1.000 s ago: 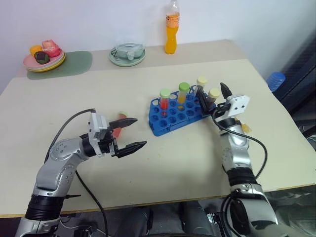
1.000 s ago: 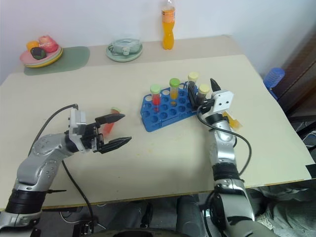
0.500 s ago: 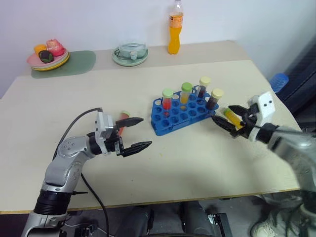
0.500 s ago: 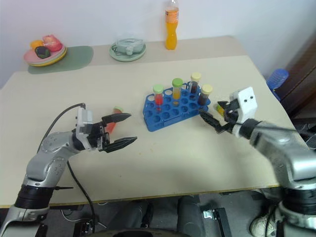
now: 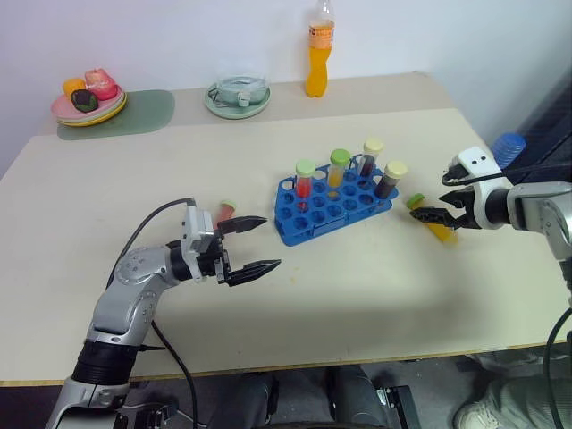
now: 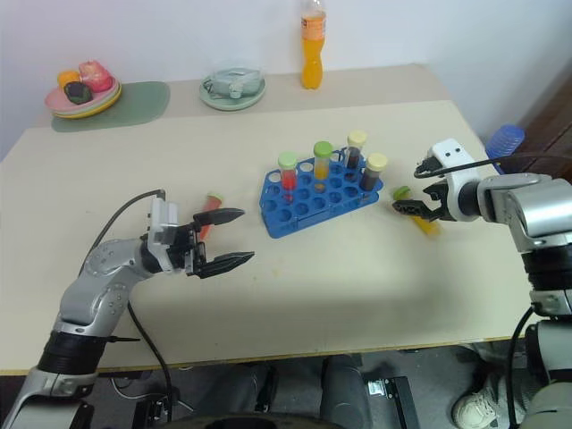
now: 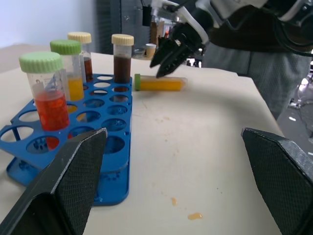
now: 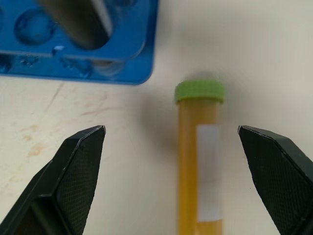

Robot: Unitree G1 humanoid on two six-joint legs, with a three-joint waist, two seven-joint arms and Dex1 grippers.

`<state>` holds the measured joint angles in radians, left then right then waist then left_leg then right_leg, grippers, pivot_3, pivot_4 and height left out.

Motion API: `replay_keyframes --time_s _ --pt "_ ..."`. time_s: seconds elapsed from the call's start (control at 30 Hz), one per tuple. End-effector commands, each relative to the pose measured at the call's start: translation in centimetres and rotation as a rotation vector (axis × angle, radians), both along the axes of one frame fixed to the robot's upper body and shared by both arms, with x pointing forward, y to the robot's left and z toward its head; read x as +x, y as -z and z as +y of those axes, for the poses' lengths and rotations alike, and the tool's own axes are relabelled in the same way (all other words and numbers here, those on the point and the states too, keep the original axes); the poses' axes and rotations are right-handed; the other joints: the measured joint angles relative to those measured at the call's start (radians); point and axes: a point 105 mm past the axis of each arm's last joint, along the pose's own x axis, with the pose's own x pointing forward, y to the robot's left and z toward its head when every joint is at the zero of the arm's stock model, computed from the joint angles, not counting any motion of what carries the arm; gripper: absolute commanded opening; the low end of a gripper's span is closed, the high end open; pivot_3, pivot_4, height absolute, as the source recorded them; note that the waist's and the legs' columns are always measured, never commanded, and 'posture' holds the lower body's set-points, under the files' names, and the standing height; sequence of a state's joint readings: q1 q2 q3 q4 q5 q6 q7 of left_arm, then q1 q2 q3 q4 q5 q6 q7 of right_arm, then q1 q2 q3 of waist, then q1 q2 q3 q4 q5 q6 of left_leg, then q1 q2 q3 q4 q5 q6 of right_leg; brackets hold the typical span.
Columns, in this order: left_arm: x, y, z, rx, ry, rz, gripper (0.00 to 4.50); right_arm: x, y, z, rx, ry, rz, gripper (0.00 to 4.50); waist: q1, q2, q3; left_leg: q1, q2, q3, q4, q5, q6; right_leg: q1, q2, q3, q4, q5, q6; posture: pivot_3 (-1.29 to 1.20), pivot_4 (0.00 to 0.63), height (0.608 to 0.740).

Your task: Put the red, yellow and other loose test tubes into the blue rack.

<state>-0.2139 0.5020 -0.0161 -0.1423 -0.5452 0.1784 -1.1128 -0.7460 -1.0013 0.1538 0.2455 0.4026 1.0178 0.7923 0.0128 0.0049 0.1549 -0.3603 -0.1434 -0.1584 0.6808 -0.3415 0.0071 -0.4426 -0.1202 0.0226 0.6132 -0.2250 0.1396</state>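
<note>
The blue rack stands mid-table with several capped tubes upright in it. A yellow test tube with a green cap lies on the table just right of the rack. My right gripper hovers open over its capped end, pointing down at it; in the right wrist view the yellow tube lies between the spread fingers. A red test tube lies left of the rack, partly hidden behind my left gripper, which is open and level, pointing toward the rack.
At the table's far edge stand an orange drink bottle, a lidded green dish and a plate of toy food on a green mat. A blue object sits off the table's right edge.
My right arm swung out to the right, away from the rack's end. Its gripper tipped from about level to pointing down over the yellow tube. The left gripper stayed put.
</note>
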Motion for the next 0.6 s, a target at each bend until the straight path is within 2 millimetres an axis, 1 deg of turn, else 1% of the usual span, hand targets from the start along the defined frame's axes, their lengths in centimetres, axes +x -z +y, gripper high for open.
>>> replay_keyframes --time_s 0.03,0.13,0.27,0.43,0.6 --pt "-0.5 -0.9 0.0 0.002 0.001 -0.051 4.50 1.0 -1.0 -0.2 0.000 -0.003 -0.013 4.46 0.001 0.000 0.000 0.000 0.000 0.000 0.000 0.000 0.000 0.000 0.000 0.000 0.000 0.000 0.000 0.00 0.150 0.740" --pt "-0.7 -0.9 0.1 0.004 -0.005 -0.051 4.50 1.8 -0.9 -0.4 -0.009 -0.002 0.019 4.46 0.000 0.000 0.000 0.000 0.000 0.000 0.001 0.000 0.000 0.000 0.000 0.000 0.000 0.000 0.000 0.00 0.150 0.740" --pt "-0.8 -0.9 0.1 0.006 -0.009 -0.052 4.50 2.3 0.0 -0.7 -0.031 -0.009 0.066 4.46 0.001 0.000 0.000 -0.001 0.000 0.000 0.000 0.000 0.000 0.000 0.000 0.000 0.000 0.000 0.000 0.00 0.150 0.740" --pt "-1.1 -0.9 0.3 0.011 -0.017 -0.051 4.50 2.6 1.2 -1.3 -0.066 -0.019 0.116 4.46 -0.001 0.000 0.000 -0.001 0.000 0.000 0.000 0.000 0.000 -0.001 0.000 0.000 0.000 0.000 0.000 0.00 0.150 0.740" --pt "-1.3 -0.9 0.4 0.018 -0.021 -0.050 4.50 2.7 1.8 -1.6 -0.100 -0.041 0.146 4.46 -0.001 0.000 0.000 -0.001 0.000 0.000 0.000 0.000 0.000 -0.001 0.000 0.000 0.000 0.000 0.000 0.00 0.150 0.740"
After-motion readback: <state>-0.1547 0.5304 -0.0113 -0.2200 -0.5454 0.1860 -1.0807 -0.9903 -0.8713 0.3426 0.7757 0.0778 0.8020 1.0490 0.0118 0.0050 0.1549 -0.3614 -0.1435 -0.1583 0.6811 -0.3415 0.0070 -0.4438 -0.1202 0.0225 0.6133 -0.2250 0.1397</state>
